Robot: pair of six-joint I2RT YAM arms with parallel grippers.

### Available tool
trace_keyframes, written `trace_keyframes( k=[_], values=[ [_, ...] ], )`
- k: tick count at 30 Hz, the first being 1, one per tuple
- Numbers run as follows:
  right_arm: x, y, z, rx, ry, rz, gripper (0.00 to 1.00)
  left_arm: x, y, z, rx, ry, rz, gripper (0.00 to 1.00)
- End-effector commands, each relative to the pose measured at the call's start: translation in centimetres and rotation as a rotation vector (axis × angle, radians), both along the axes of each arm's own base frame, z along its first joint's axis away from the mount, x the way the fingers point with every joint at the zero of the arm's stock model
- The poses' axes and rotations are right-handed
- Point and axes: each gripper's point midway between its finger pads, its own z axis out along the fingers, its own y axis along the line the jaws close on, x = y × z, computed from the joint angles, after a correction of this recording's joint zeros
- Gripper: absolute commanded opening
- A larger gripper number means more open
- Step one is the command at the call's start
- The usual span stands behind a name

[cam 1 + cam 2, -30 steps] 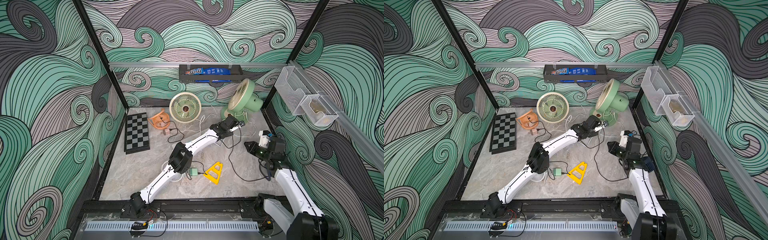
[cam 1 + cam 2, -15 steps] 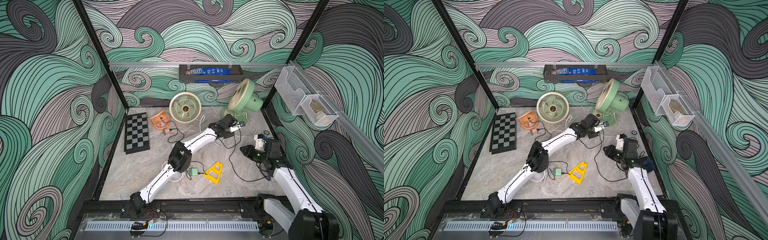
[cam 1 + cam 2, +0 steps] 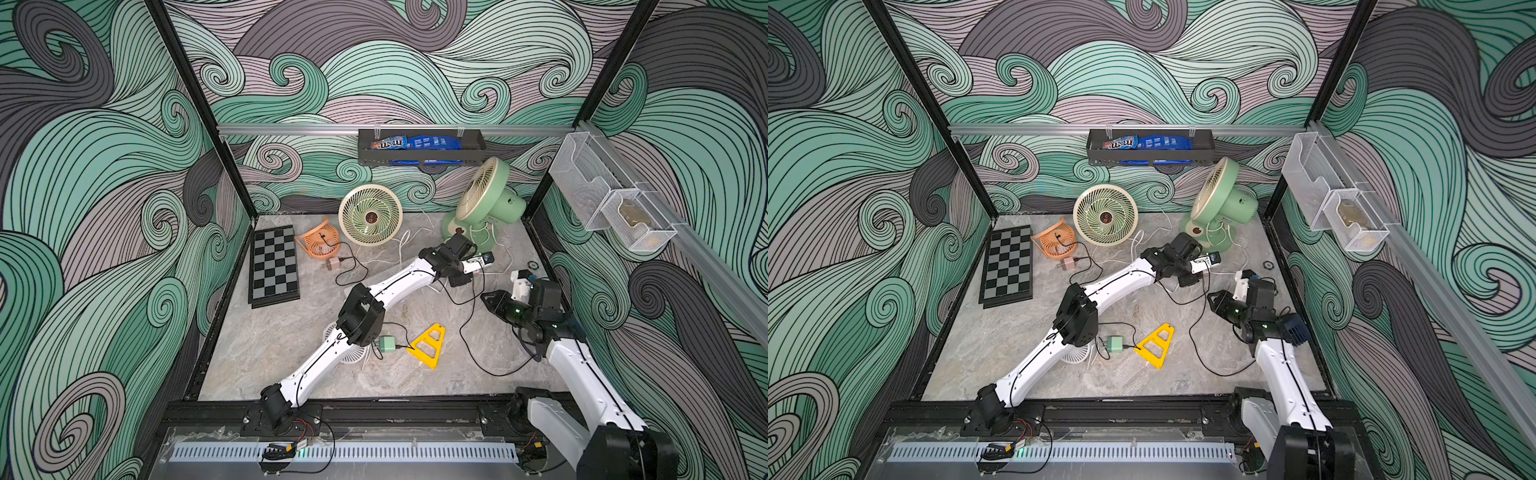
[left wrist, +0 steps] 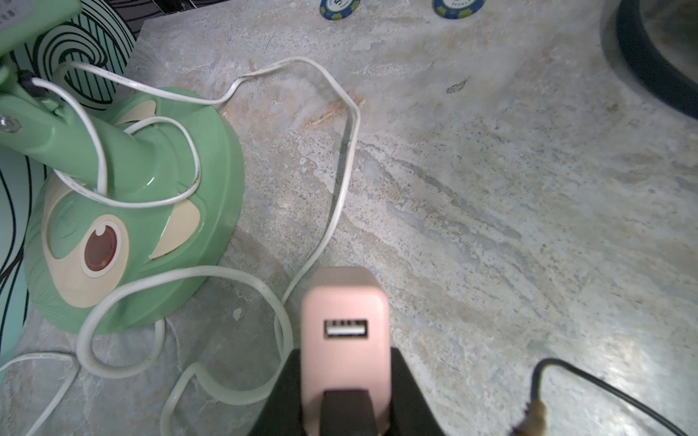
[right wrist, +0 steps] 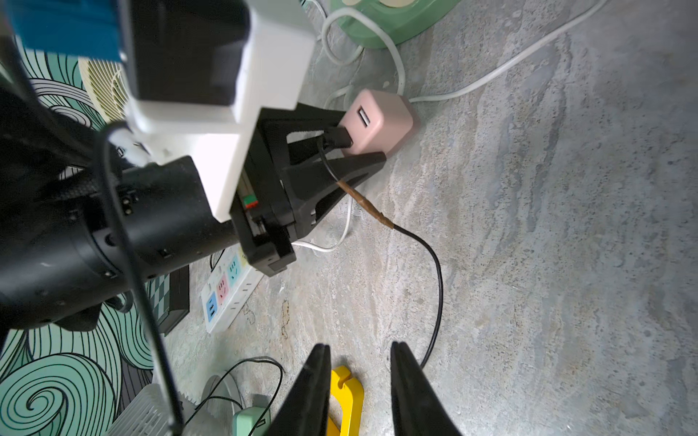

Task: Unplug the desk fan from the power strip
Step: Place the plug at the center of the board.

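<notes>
Item: power strip; white bar with blue, pink and teal socket squares; lies flat on the tabletop under the left arm, seen in the right wrist view; the sockets in view are empty; the rest of the bar is hidden by the arm.

Item: pink charger block; a black cable is plugged into its face; held well clear of the strip, near the green fan base; whether it touches the tabletop cannot be told; which fan the cable feeds cannot be traced.

Item: left gripper; fingers clamped on the pink charger block from both sides.

Item: right gripper; fingers parted by a moderate gap with nothing between them; hovers apart from the block and the strip.

Status, as judged: the plug appears out of the strip, so the main step looks done; what seems left is to set the block down, release it and draw both arms back.
</notes>
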Motion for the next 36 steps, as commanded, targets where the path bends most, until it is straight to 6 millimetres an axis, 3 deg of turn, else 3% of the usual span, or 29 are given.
trace_keyframes(
  k=[1,14,16,18,20,29,36],
  values=[
    [0.4,-0.5,0.9,-0.012,-0.041,-0.024,0.33,-1.5,-0.2,-1.4,0.019,0.052,-0.037,0.02],
    [1.5,-1.5,2.9,-0.035,-0.106,-0.064,0.36,-2.2,0.9,-3.3,0.075,0.080,-0.051,0.08],
    [1.6,-1.6,3.1,-0.039,-0.113,-0.065,0.38,-2.2,1.1,-3.3,0.081,0.081,-0.049,0.16],
    [1.8,-1.7,3.5,-0.044,-0.124,-0.065,0.39,-2.2,1.3,-3.1,0.085,0.079,-0.048,0.33],
    [2.1,-1.7,4.0,-0.053,-0.144,-0.059,0.42,-2.2,1.5,-2.8,0.090,0.078,-0.050,0.44],
    [3.8,-1.7,4.2,-0.070,-0.177,-0.035,0.44,-3.1,2.9,0.7,0.098,0.056,-0.074,0.68],
    [5.9,-0.5,3.4,-0.036,-0.127,0.056,0.44,-4.0,4.3,5.0,0.037,0.115,-0.094,0.70]
  ],
)
